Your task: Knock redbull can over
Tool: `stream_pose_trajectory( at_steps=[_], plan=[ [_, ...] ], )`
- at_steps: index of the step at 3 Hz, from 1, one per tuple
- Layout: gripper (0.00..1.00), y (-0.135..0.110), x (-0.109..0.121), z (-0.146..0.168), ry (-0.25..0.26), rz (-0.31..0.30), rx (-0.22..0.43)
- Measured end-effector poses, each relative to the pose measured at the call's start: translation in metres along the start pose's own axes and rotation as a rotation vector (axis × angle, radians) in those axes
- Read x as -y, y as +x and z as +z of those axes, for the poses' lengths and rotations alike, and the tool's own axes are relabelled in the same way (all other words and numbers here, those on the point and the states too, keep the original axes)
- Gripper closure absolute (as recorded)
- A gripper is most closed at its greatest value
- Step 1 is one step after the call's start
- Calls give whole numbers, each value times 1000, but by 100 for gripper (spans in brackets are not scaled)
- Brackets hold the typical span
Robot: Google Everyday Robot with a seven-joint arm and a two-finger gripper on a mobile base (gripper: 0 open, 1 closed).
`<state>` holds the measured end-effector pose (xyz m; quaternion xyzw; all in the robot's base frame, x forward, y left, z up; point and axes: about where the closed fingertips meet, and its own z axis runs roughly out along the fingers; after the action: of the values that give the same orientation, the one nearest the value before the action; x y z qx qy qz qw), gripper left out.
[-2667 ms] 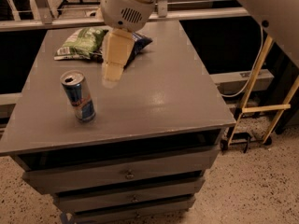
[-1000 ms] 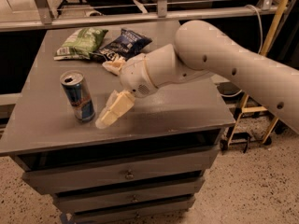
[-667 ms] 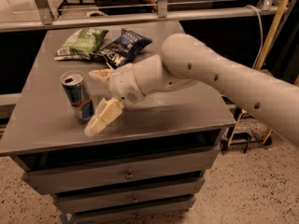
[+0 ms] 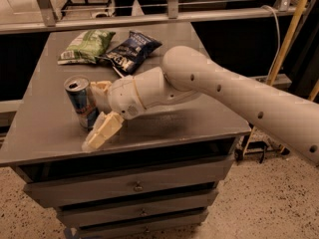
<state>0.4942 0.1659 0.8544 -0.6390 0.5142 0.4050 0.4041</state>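
Note:
The redbull can stands upright on the left front part of the grey cabinet top; it is blue and silver with an opened silver lid. My gripper is right beside the can on its right side, low over the surface. Its cream fingers are spread open: one finger reaches toward the front edge just in front of the can, and the other lies behind the can. The fingers look to be touching or nearly touching the can.
A green snack bag and a dark blue snack bag lie at the back of the cabinet top. A metal rail runs behind it. A yellow pole stands at the right. Drawers face front below.
My arm has come down from above the back of the table and swept left along the surface, bringing the open gripper up against the can's right side. The can still stands.

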Motion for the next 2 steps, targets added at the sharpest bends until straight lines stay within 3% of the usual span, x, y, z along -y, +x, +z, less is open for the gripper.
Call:
stream_pose_trajectory(
  at_steps=[2],
  plan=[
    [0, -1, -1, 0, 2, -1, 18]
  ],
)
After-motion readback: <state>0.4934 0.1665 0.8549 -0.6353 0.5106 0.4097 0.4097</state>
